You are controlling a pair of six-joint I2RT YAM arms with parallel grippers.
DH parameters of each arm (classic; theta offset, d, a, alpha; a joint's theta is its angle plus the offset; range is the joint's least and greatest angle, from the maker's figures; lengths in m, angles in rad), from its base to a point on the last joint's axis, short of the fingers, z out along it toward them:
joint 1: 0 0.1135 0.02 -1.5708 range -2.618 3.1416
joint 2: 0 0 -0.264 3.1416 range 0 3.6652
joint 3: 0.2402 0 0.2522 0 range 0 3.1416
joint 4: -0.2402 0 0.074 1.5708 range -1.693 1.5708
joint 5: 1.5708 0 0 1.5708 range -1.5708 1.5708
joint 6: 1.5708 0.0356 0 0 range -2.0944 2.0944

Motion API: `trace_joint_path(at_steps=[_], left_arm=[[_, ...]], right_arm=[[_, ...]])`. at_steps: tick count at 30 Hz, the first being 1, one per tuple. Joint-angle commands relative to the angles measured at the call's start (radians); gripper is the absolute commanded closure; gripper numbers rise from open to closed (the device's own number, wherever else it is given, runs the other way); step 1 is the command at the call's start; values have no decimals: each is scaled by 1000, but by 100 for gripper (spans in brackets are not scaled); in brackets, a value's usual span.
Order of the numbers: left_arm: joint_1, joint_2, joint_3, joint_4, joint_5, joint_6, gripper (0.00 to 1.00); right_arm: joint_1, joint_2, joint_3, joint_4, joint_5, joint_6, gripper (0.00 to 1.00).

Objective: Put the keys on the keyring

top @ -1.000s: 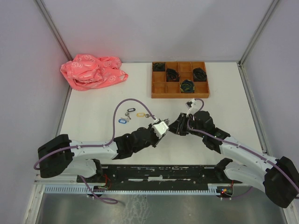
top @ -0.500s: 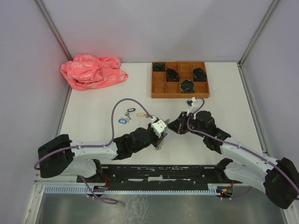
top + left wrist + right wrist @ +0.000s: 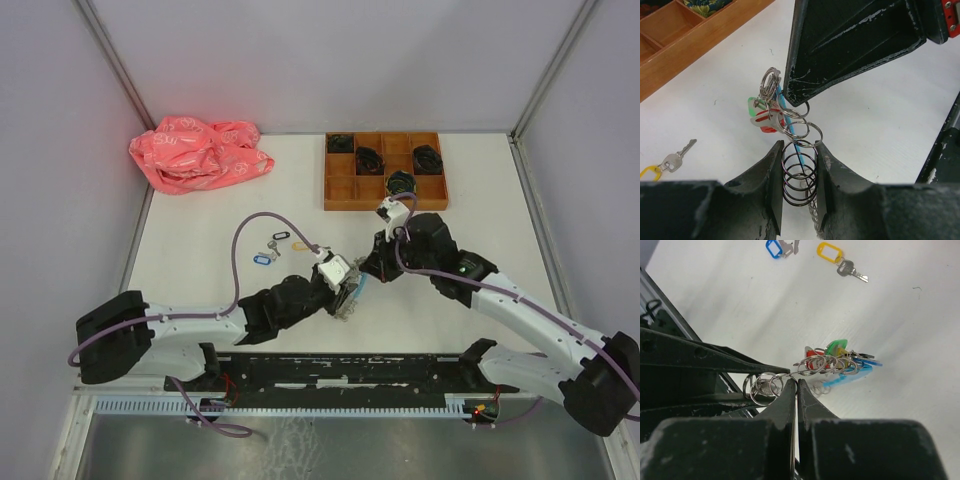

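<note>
**Keyring now suspended between both grippers**

Over the last second the right gripper point(image 3: 796, 383) has moved up-left, its jaws pinched onto the large silvery hoop keyring point(image 3: 790, 127). The left gripper point(image 3: 798, 152) clamps its ring stack. The small tagged silver keys point(image 3: 842, 262) lie unthreaded on the white table point(image 3: 915, 340).

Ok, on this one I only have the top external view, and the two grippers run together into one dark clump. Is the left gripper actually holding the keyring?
Observer: Yes. The left wrist view shows the left gripper closed around stacked rings of the keyring.
Reviewer: And the right one?
Observer: In its own wrist view the right gripper is pinched shut on a thin wire of the same keyring.
Reviewer: Any tags on it yet?
Observer: A green tag and a red tag hang among the rings. A yellow-tagged key lies loose, off the keyring.
</note>
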Motion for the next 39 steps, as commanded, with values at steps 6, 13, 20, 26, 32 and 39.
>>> trace_joint_path(at_steps=[6,13,20,26,32,39], left_arm=[[-3,-197,-64,-31,-13,-98,54],[17,-339,-96,-58,13,-90,45],[184,-314,-47,-10,139,-112,44],[364,-253,-24,81,291,-161,44],[394,-209,-18,132,286,-153,43],[410,-197,-41,136,247,-168,43]], right_arm=[[-8,72,188,-170,65,-326,99],[-8,118,242,-173,32,-413,99],[-8,182,370,-303,-56,-586,99],[17,257,549,-603,-136,-807,100],[136,382,747,-903,198,-949,99],[208,508,826,-978,681,-917,100]])
